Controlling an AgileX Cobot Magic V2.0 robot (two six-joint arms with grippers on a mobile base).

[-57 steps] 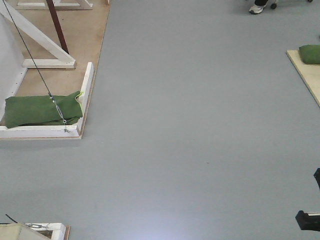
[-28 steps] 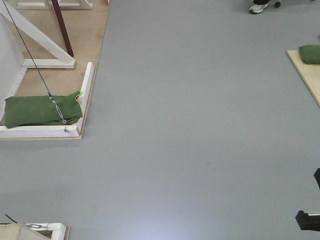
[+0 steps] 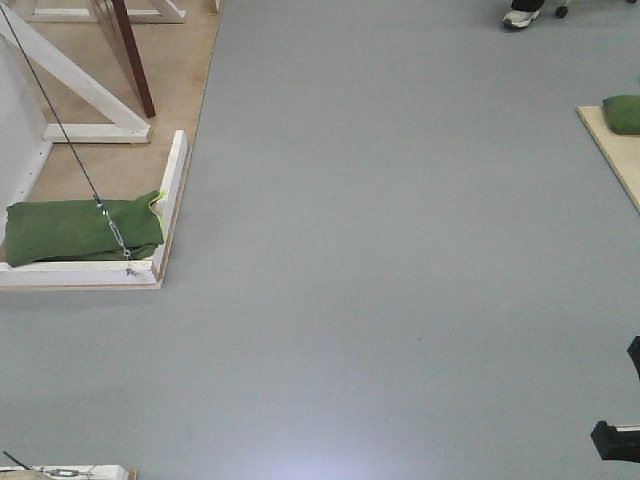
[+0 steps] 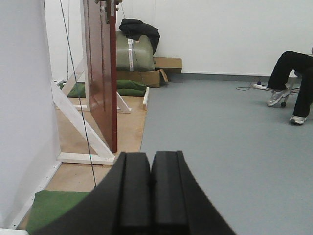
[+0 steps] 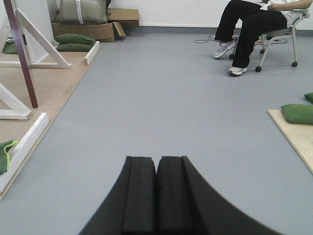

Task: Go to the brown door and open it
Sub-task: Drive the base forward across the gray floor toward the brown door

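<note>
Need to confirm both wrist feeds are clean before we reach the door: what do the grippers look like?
The left gripper and right gripper look alike: matte black, each with two flat, squared-off fingers whose outer edges flare in a curve toward the base. No cables, labels or markings show on either. The arms themselves are out of view.

A: What's on the left?
B: Green sandbag (image 3: 80, 232) in the corner of the white frame (image 3: 172, 190), over a plywood base (image 3: 110, 165). Guy wire (image 3: 60, 125) with turnbuckle (image 3: 113, 228) crosses it.
A: Far end?
B: Cardboard box (image 4: 146, 77) by the wall, with an olive bag (image 4: 134, 51) and black jacket (image 4: 139, 29) stacked above. Seated person (image 5: 249, 22) on a wheeled chair (image 5: 278, 33) at right. Second green bag (image 5: 298, 113) on a board (image 5: 293, 139).
</note>
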